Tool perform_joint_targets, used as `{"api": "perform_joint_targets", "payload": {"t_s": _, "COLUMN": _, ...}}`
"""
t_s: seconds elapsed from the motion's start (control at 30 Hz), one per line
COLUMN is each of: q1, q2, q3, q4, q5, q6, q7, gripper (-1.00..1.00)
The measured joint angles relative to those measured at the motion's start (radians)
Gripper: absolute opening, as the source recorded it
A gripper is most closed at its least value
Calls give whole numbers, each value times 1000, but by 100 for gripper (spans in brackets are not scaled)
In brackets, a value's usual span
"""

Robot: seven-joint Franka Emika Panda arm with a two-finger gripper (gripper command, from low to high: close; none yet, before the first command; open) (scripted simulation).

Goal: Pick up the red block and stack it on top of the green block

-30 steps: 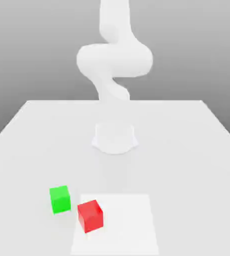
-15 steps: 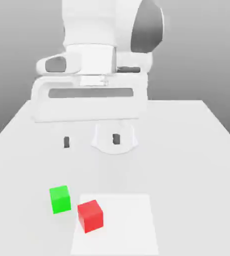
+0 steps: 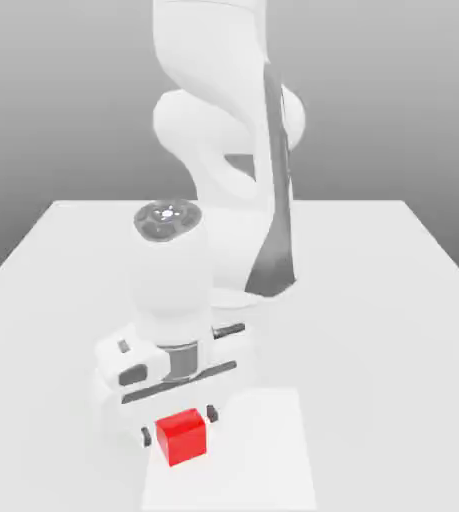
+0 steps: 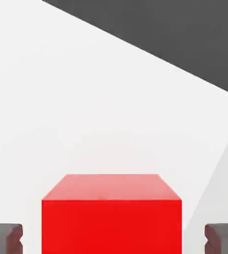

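Hand [image 3: 178, 424] low over the tabletop [image 3: 393, 300], straddling the red block [image 3: 181, 437], which sits on a paler square patch [image 3: 263, 450] at the near edge. In the hand view, the fingertips [image 4: 4, 237] flank the block with a clear gap each side: wide open, nothing gripped. Green block hidden behind the hand. Risk: lifting before the pads seat leaves the block behind. Uneven closing could twist or nudge it. With the green block close, a low carry might knock it.
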Motion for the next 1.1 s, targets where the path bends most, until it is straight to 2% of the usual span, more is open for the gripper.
{"api": "perform_joint_targets", "payload": {"t_s": 0.13, "q1": -3, "q2": 7, "q3": 4, "q4": 1, "q5": 2, "q6": 5, "q7": -2, "gripper": -100}}
{"api": "perform_joint_targets", "payload": {"t_s": 0.37, "q1": 10, "q2": -204, "q3": -52, "q4": -35, "q5": -115, "q6": -165, "q7": 39, "gripper": -100}}
{"api": "perform_joint_targets", "payload": {"t_s": 0.53, "q1": -57, "q2": -285, "q3": -78, "q4": -67, "q5": -207, "q6": -202, "q7": -151, "gripper": -100}}
{"api": "perform_joint_targets", "payload": {"t_s": 0.73, "q1": -98, "q2": -364, "q3": -124, "q4": -109, "q5": -258, "q6": -233, "q7": -439, "gripper": -100}}
{"api": "perform_joint_targets", "payload": {"t_s": 1.0, "q1": -101, "q2": -440, "q3": -227, "q4": -168, "q5": -260, "q6": -260, "q7": -870, "gripper": -100}}
{"api": "perform_joint_targets", "payload": {"t_s": 1.1, "q1": -77, "q2": -414, "q3": -247, "q4": -169, "q5": -203, "q6": -247, "q7": -957, "gripper": -100}}
